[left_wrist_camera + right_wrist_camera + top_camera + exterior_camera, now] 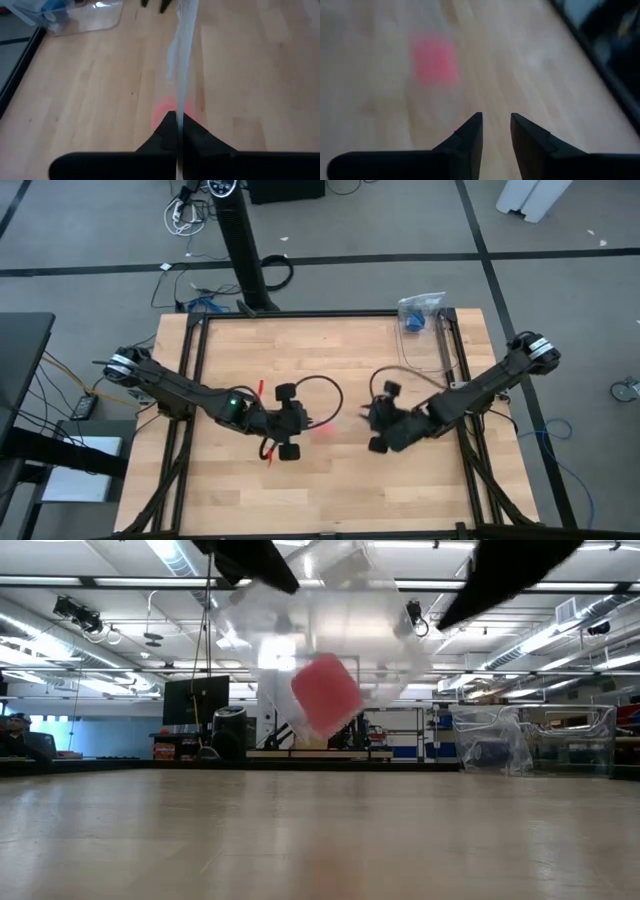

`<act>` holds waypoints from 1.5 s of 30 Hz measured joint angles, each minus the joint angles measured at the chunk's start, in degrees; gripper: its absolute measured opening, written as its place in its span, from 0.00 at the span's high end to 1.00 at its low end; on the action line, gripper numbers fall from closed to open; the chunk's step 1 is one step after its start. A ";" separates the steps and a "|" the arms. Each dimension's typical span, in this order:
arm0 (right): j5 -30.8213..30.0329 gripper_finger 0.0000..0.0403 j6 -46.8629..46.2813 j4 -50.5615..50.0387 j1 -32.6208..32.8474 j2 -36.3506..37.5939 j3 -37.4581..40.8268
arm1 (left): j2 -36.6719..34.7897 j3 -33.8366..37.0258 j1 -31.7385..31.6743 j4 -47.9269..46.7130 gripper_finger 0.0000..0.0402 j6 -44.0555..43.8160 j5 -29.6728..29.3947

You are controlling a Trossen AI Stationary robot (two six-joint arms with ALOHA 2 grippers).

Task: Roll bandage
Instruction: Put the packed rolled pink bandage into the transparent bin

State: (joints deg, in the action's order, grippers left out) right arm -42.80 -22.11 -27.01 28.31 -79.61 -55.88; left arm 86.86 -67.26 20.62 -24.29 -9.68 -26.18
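Left gripper (291, 420) fingers pinched together; right gripper (381, 418) fingers slightly parted.

Pale wood table (330, 490), matt; clear glossy plastic bag (340, 630).

Robotics lab or industrial test hall. Low view: open ceiling with strip lights (110, 683) upper left, monitor (196, 700) at left. High view: grey floor, loose cables (185, 215) top.

wood surface (330, 490) — clear plastic container (420, 313) at far right corner, blue item inside; black stand post (240, 240) behind — cables on floor
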 joint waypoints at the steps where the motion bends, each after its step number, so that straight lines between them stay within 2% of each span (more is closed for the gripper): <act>1: 1.73 0.75 -1.67 -4.46 -1.04 1.31 0.00 | -0.84 0.00 0.00 -0.20 0.99 -0.49 0.42; 5: 8.70 0.73 -5.05 -18.59 -6.73 5.44 0.00 | -4.62 -0.02 0.04 -2.80 0.99 -3.30 0.96; 10: 12.15 0.71 -2.87 -33.72 -16.46 7.08 0.00 | -7.39 -0.02 0.11 -6.55 1.00 -5.77 1.24; 14: 14.45 0.68 -0.57 -40.47 -24.22 6.60 0.01 | -7.92 -0.02 0.11 -8.21 1.00 -6.45 1.33; 19: 14.97 0.63 2.87 -43.60 -31.15 6.84 0.00 | -7.86 -0.02 0.11 -9.68 1.00 -6.96 1.39; 25: 22.02 0.60 10.15 -42.25 -40.43 5.15 0.02 | -7.86 -0.02 0.11 -10.08 1.00 -7.28 1.41; 30: 27.35 0.64 14.61 -39.35 -44.56 1.54 0.02 | -7.86 -0.02 0.13 -9.90 1.00 -7.47 1.41; 33: 28.57 0.74 16.51 -36.22 -44.18 -0.33 0.04 | -7.86 -0.02 0.11 -9.98 1.00 -7.48 1.41; 38: 34.07 0.96 17.46 -25.76 -40.60 -1.08 0.05 | -7.86 -0.02 0.11 -9.95 1.00 -7.27 1.41; 45: 40.61 0.96 17.77 -12.02 -34.94 -1.14 0.04 | -7.86 -0.02 0.11 -9.97 0.99 -7.41 1.41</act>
State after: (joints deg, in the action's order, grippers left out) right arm -2.19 -4.34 -39.03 -6.62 -80.75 -55.83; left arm 79.00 -67.29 20.73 -34.25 -17.09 -24.77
